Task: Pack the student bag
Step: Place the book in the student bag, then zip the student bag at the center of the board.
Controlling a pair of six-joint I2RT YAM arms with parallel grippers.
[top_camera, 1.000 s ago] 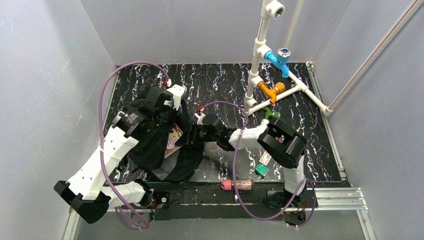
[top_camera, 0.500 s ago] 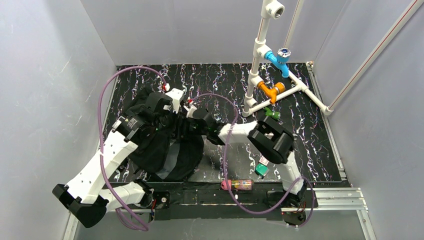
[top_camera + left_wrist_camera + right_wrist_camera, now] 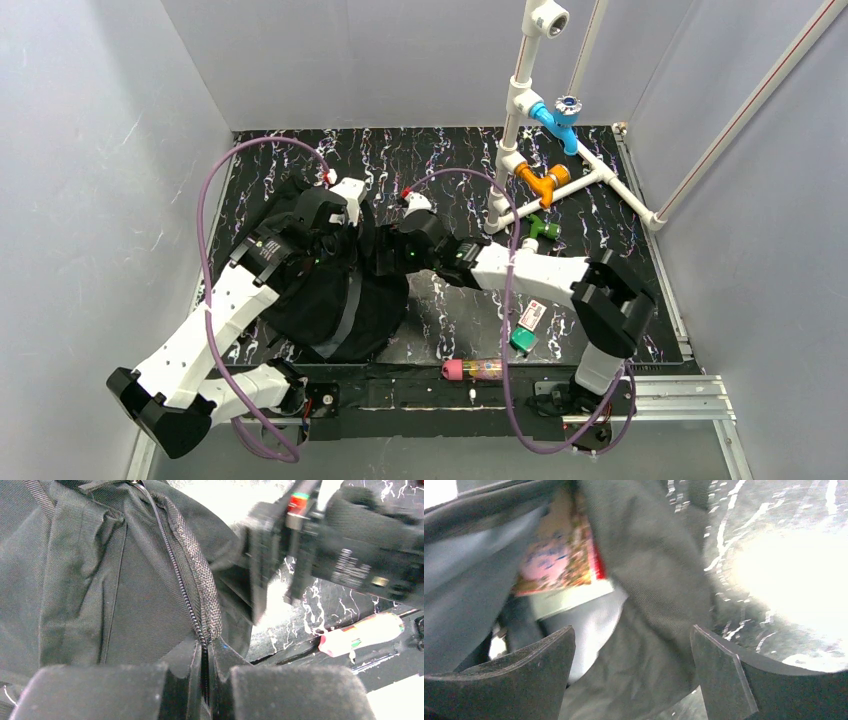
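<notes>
Soft and limp, the student bag (image 3: 335, 295) is slumping on the bench (image 3: 450, 165) between the arms, likely handling best by its firmer zip edge (image 3: 200, 592), which the left gripper (image 3: 206, 680) is clamping in its jaws. The right gripper (image 3: 633, 645) is presenting wide, empty jaws; blur and folds are hiding most of the book (image 3: 556, 565) inside.

Lab cell: grey walls (image 3: 400, 60), PVC pipe rig (image 3: 519, 112) (blue valve (image 3: 558, 117)).

White-and-black arms (image 3: 215, 320), purple cables (image 3: 201, 215)
</notes>
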